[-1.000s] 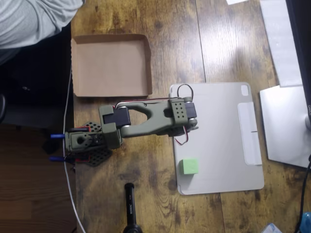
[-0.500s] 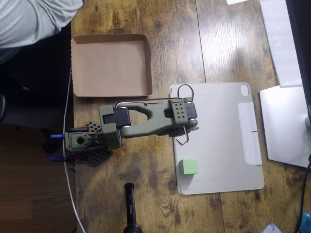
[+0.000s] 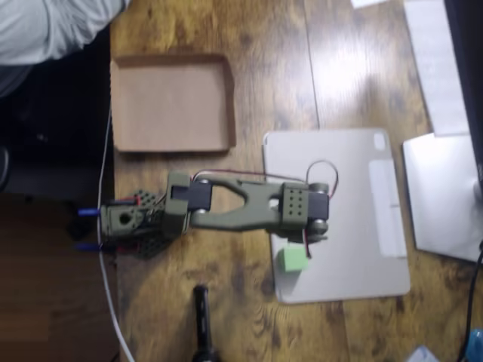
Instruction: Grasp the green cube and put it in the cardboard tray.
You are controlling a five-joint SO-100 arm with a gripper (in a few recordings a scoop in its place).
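The green cube [image 3: 293, 259] lies on the lower left part of a grey pad [image 3: 355, 256] in the overhead view. The olive arm reaches right from its base, and its gripper [image 3: 310, 231] hangs just above the cube's upper right corner. The wrist body hides the fingers, so their state does not show. Whether they touch the cube is also unclear. The cardboard tray [image 3: 172, 102] sits at the upper left with a bare bottom, well apart from arm and cube.
The arm's base [image 3: 128, 224] stands at the table's left edge beside a white cable. A black cylindrical object [image 3: 202, 324] lies at the bottom. White sheets and a pale flat device [image 3: 441, 196] line the right side. A person's grey sleeve [image 3: 45, 26] is at top left.
The arm has swung down and stretched right, bringing its wrist from the pad's upper left edge to just over the cube. The cube and tray have not moved.
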